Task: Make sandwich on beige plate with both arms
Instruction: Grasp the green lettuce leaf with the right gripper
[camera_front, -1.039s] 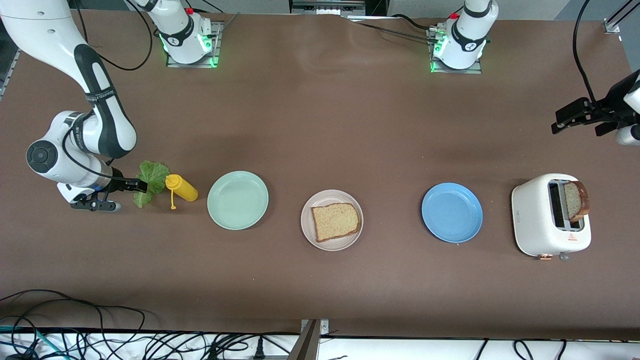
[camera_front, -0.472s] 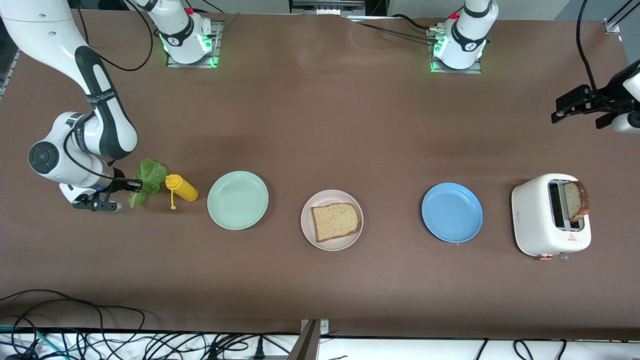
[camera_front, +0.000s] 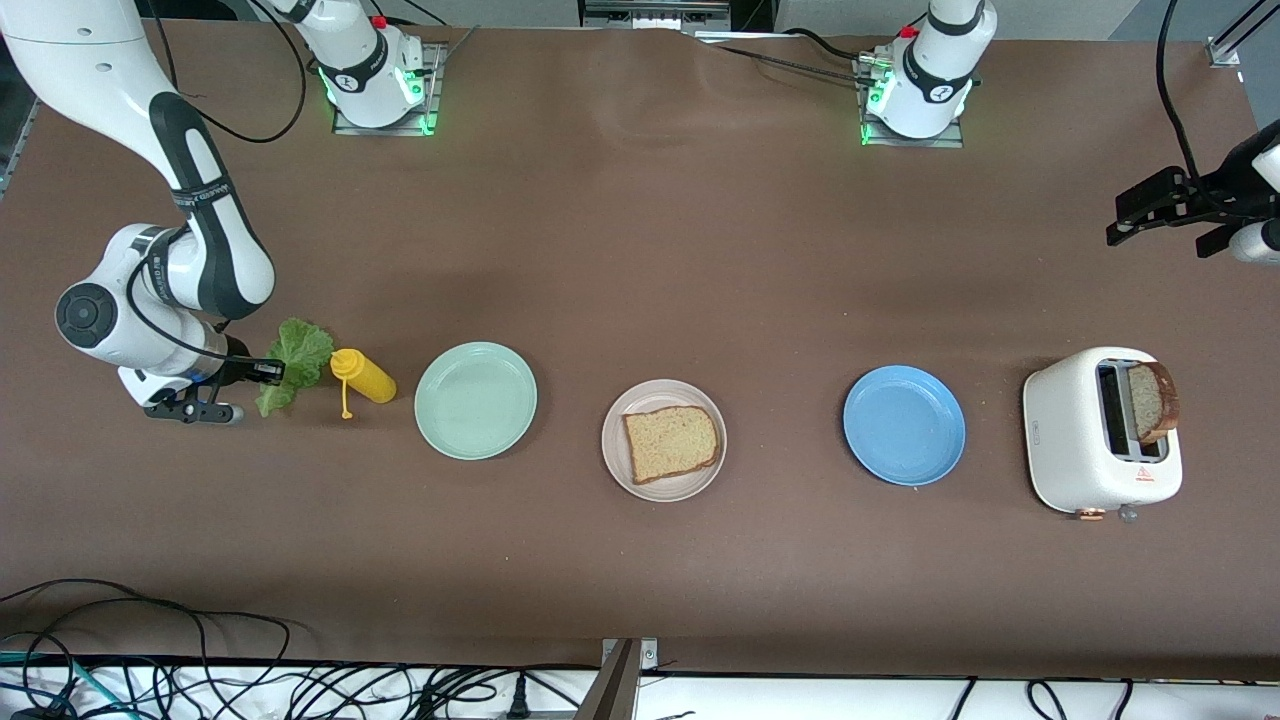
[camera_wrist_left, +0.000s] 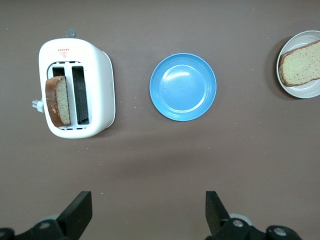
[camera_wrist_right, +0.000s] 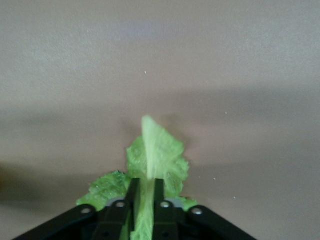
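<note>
Here we see the right gripper (camera_wrist_right: 144, 197) clamped on the lettuce leaf (camera_front: 296, 362) beside the yellow bottle (camera_front: 364, 376); one bread slice (camera_front: 671, 443) lies on the beige plate (camera_front: 615, 450), while the left gripper (camera_wrist_left: 145, 215) waits, fingers apart, above the counter (camera_front: 640, 250).

The left hand (camera_front: 1150, 210) runs off the front view's edge, the beige plate (camera_wrist_left: 305, 92) is cut by the left wrist view's edge, and the right hand's fingers (camera_wrist_right: 132, 196) cover the lettuce leaf's (camera_wrist_right: 157, 150) stem.

On your worktop (camera_front: 640, 250): one yellow squeeze bottle (camera_front: 365, 376), lying; one mint-green plate (camera_front: 476, 400); one blue plate (camera_front: 904, 425); one white toaster (camera_front: 1080, 430).
</note>
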